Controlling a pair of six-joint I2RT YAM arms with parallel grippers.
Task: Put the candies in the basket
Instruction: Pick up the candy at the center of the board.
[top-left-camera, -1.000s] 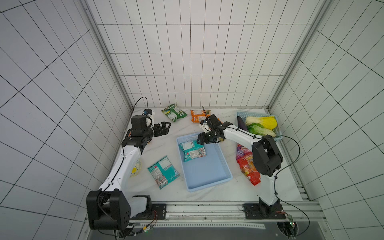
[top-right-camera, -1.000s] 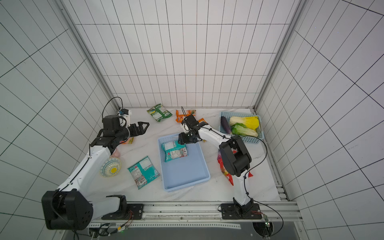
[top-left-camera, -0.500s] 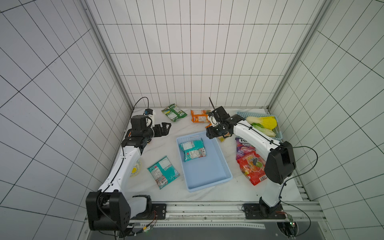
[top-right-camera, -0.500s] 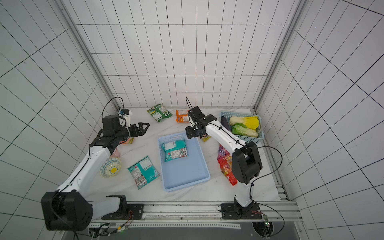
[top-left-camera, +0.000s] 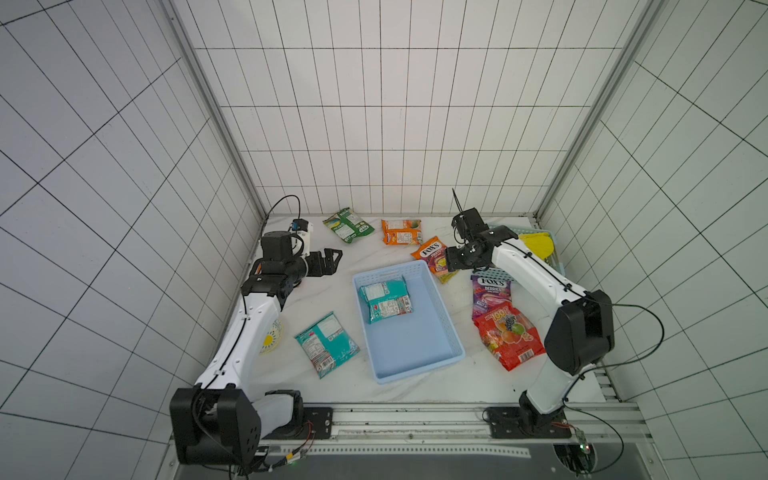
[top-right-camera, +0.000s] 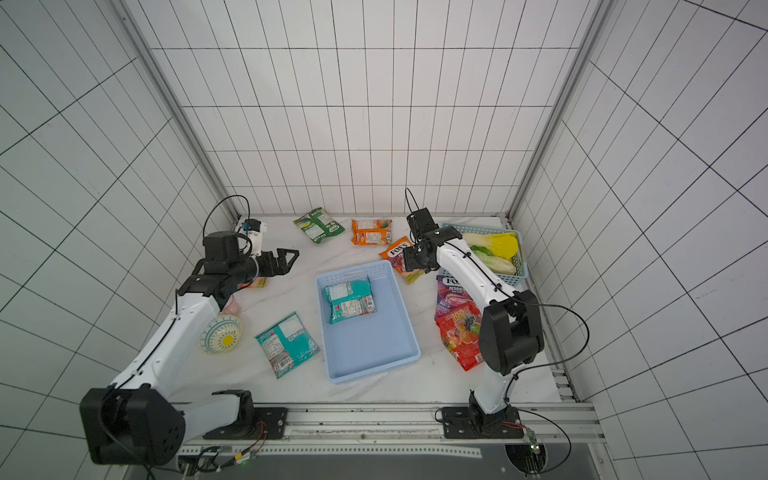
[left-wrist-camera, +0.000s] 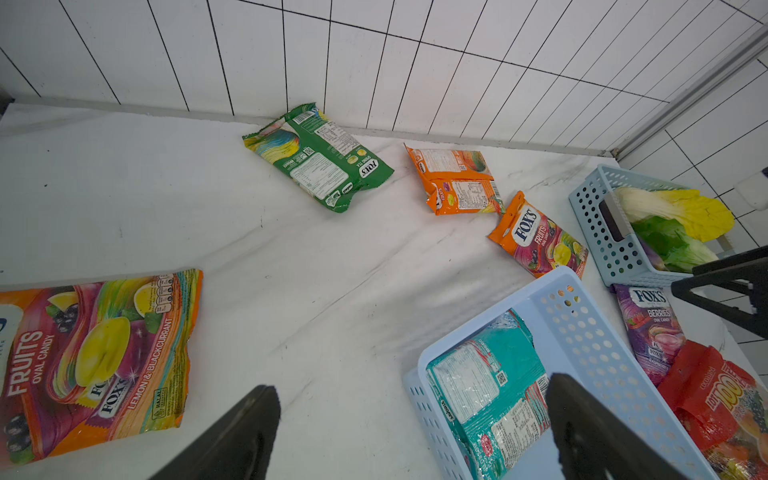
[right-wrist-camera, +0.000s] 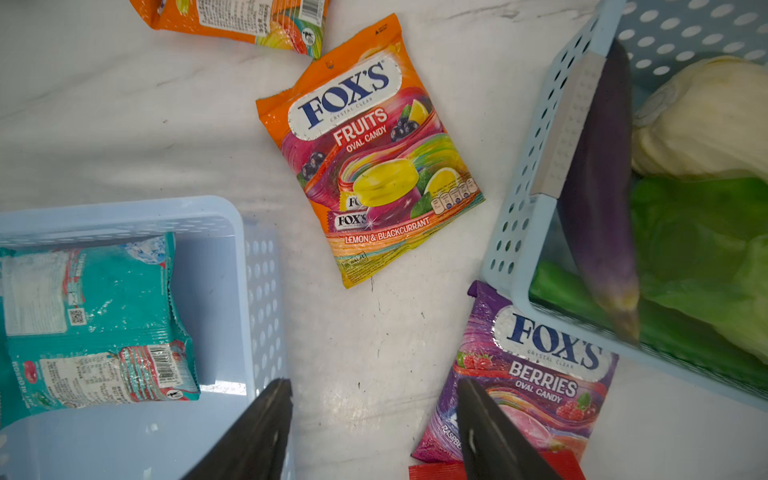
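Retreating from the pale blue perforated plastic basket (top-left-camera: 415, 345) holding a crinkly teal candy bag (top-left-camera: 386, 299), the right gripper (top-left-camera: 449, 264) is hovering moderately spread, empty; the left gripper (top-left-camera: 334, 259) is gaping wide.

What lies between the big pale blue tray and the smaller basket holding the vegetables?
The orange FOXS Fruits bag lies flat between the tray and the vegetable basket, touching neither; the right wrist view shows it.
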